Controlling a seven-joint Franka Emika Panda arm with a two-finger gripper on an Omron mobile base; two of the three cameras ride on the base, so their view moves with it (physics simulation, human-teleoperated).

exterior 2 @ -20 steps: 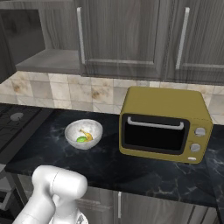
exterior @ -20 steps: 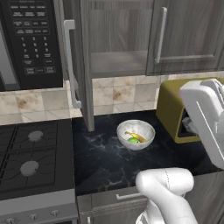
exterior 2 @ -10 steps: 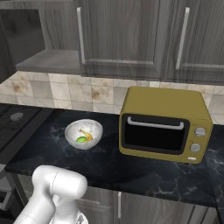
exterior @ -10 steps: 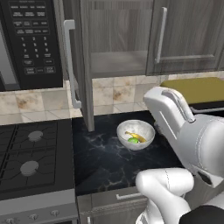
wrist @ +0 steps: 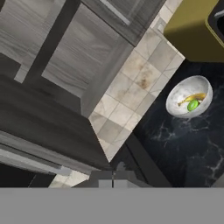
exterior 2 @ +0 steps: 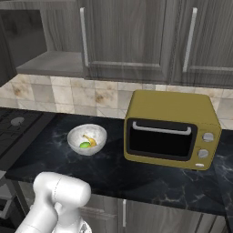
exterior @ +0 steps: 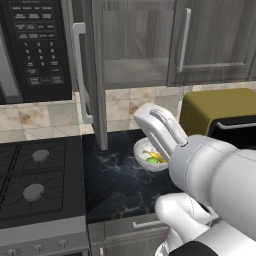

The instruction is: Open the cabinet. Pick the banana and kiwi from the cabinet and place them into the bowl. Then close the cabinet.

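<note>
The cabinet (exterior: 135, 45) is standing with its left door (exterior: 92, 75) swung out toward the camera, edge-on in the left base view, its long silver handle (exterior: 80, 70) facing left, while the right door (exterior: 210, 40) is sitting shut. Inside, the grey shelf (exterior: 135, 72) is showing bare. Below it, on the black marbled counter (exterior: 115, 180), the bowl (exterior 2: 87, 139) is resting upright, just left of the olive-yellow toaster oven (exterior 2: 170, 129) and apart from it. The banana (exterior 2: 89, 140) is lying in the bowl with the kiwi (exterior 2: 84, 145) touching it on the near side; the kiwi is reading as a small bright green spot, and its skin is too small to make out. In the hand view the bowl is appearing at the right, with the banana and kiwi in it. The gripper (wrist: 113, 178) is peeking up at the bottom of the hand view, its two dark tips pressed together with nothing between them, aimed toward the tiled backsplash (wrist: 131, 100) and the underside of the open door. In the left base view the white arm (exterior: 200, 165) is crossing in front of the bowl, hiding its right part. The black microwave (exterior: 35, 47) is hanging at the left above the stove (exterior: 35, 185).
</note>
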